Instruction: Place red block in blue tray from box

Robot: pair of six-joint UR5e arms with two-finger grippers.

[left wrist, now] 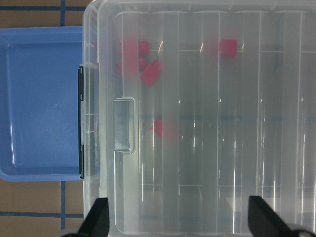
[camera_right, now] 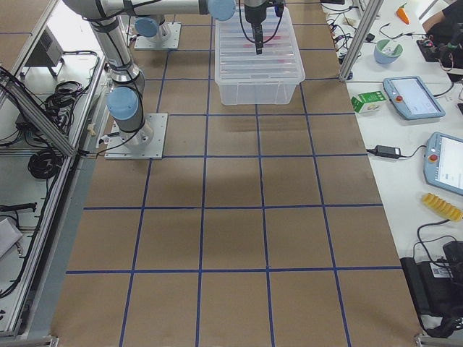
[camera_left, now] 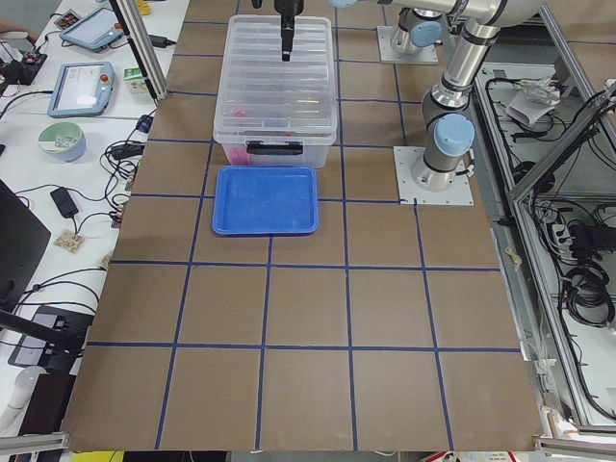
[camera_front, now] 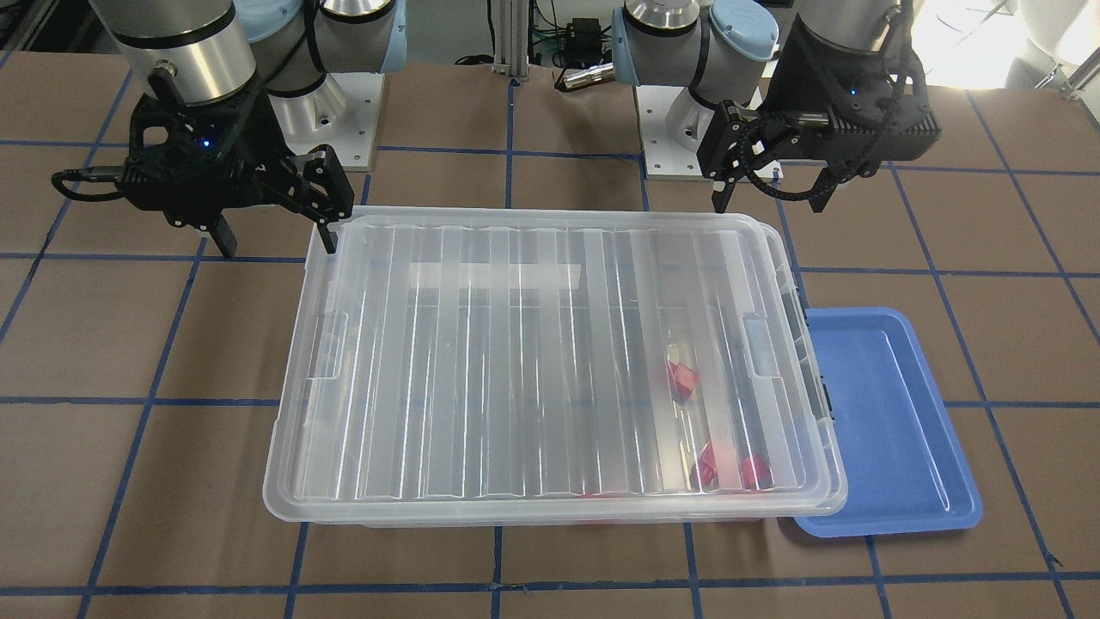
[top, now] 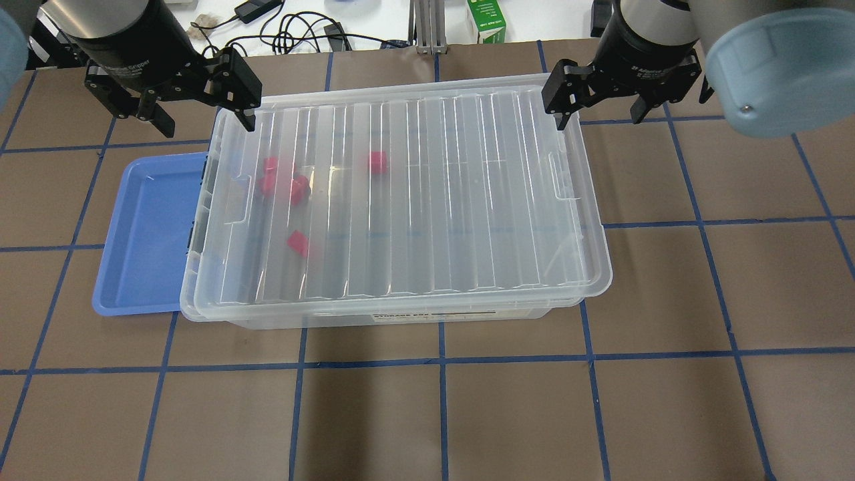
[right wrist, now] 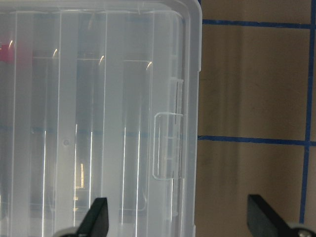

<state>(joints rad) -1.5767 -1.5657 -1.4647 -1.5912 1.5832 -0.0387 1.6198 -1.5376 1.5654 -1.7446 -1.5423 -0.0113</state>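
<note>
Counted one box, one ribbed lid and one blue tray. Made out at least four red blocks through the lid; could not tally the blurred cluster more firmly. Tallied two arms and two grippers, the left gripper and the right gripper, with two fingers apiece. Noted also two handheld screens and one green carton.

My arms are silver tubes with pale blue joint caps; my left tool and right tool are black, white-lettered, with small blue lights.
</note>
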